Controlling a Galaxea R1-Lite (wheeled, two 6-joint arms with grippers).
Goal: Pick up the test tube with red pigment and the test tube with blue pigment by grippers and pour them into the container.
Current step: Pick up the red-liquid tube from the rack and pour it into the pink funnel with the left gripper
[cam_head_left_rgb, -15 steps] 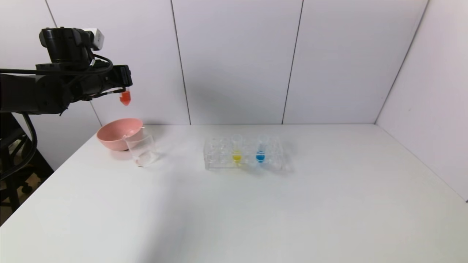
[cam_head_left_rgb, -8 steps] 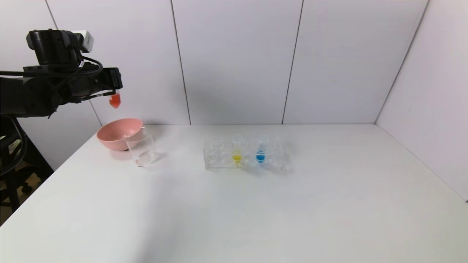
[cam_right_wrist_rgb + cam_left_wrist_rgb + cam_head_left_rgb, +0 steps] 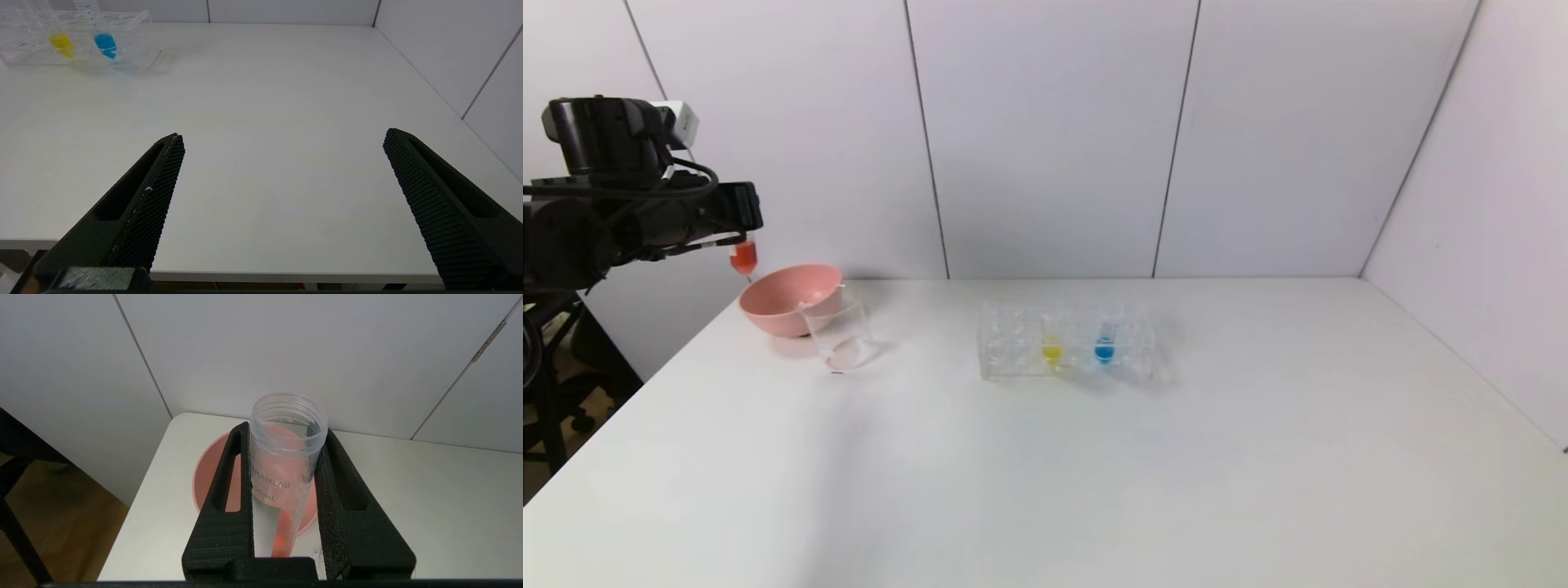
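At the far left of the head view, the left gripper (image 3: 742, 222) hangs in the air above the table's left rear corner, its black fingers (image 3: 229, 490) clamped on either side of the test tube with red pigment (image 3: 743, 256). The tube stands roughly upright, open mouth up and red-orange tip down, with that tip just above the left rim of the pink bowl (image 3: 788, 299); the wrist camera looks down past the tube's threaded mouth (image 3: 288, 416) onto the bowl's inside (image 3: 204, 477). Just in front of the bowl, on its right, the container (image 3: 840, 336) stands on the white table (image 3: 1094, 474), a clear beaker close against the bowl. Farther right, near the middle of the table, sits the clear tube rack (image 3: 1068, 343), well apart from the beaker. A yellow-tipped tube (image 3: 1052, 349) stands in it, and just to its right stands the test tube with blue pigment (image 3: 1104, 351), both upright. The right gripper (image 3: 282, 141) shows only in its own wrist camera, low near the table's front edge, its two fingers spread wide with nothing between them, the rack (image 3: 77, 41) far off.
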